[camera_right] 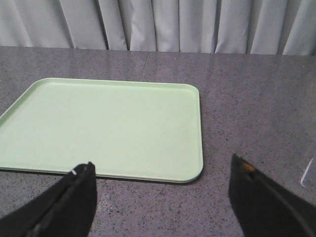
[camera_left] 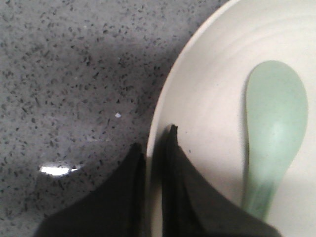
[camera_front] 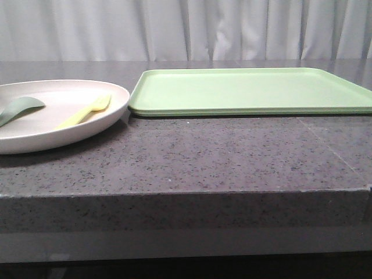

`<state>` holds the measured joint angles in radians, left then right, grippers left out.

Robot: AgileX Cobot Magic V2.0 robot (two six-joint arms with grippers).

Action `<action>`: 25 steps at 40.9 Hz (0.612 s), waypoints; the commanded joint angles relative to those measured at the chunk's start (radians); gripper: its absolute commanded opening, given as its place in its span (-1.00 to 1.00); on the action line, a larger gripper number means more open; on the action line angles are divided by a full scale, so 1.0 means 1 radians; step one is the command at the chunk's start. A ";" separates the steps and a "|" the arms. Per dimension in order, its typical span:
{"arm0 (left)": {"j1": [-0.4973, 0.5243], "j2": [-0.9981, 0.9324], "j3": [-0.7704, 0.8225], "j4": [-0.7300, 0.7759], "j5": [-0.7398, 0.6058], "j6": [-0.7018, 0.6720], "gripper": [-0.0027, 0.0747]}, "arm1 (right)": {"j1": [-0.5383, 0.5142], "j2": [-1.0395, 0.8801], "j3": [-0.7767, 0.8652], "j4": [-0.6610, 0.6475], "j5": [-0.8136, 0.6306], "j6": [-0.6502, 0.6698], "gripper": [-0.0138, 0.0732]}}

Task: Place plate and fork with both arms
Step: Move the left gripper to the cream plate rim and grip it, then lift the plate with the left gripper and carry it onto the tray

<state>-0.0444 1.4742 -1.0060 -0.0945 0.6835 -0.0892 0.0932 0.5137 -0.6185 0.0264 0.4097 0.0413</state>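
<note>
Two loose utensils, fork (camera_front: 86, 111) and spoon (camera_front: 20, 108), may slide if the narrowed left gripper (camera_left: 154, 148), pinching the plate (camera_front: 110, 93) rim, tilts it; right gripper (camera_right: 163, 185) gapes wide.

Light green tray (camera_front: 250, 90) on speckled grey table (camera_front: 192, 157), grey-green spoon (camera_front: 20, 108), probably curtain (camera_front: 186, 29) behind

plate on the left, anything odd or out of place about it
Nothing is spilled or damaged. The plate sits flat on the counter beside the green tray, with the fork and a green spoon lying loose inside. The left pincer straddles its rim, nearly closed.
</note>
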 commanded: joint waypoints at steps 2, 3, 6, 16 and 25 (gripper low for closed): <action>0.016 -0.040 -0.025 -0.034 -0.037 0.003 -0.98 | 0.003 0.011 -0.035 0.000 -0.076 -0.005 0.65; 0.023 -0.044 -0.025 -0.044 -0.040 0.008 -0.98 | 0.003 0.011 -0.035 0.000 -0.076 -0.005 0.65; 0.045 -0.062 -0.025 -0.072 -0.049 0.010 -0.98 | 0.003 0.011 -0.035 0.000 -0.076 -0.005 0.65; 0.105 -0.094 -0.057 -0.201 -0.052 0.077 -0.98 | 0.003 0.011 -0.035 0.000 -0.075 -0.005 0.65; 0.109 -0.094 -0.111 -0.353 -0.054 0.156 -0.98 | 0.003 0.011 -0.035 0.000 -0.066 -0.005 0.65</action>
<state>0.0644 1.4168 -1.0622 -0.3492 0.6812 0.0401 0.0932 0.5137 -0.6185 0.0264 0.4097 0.0413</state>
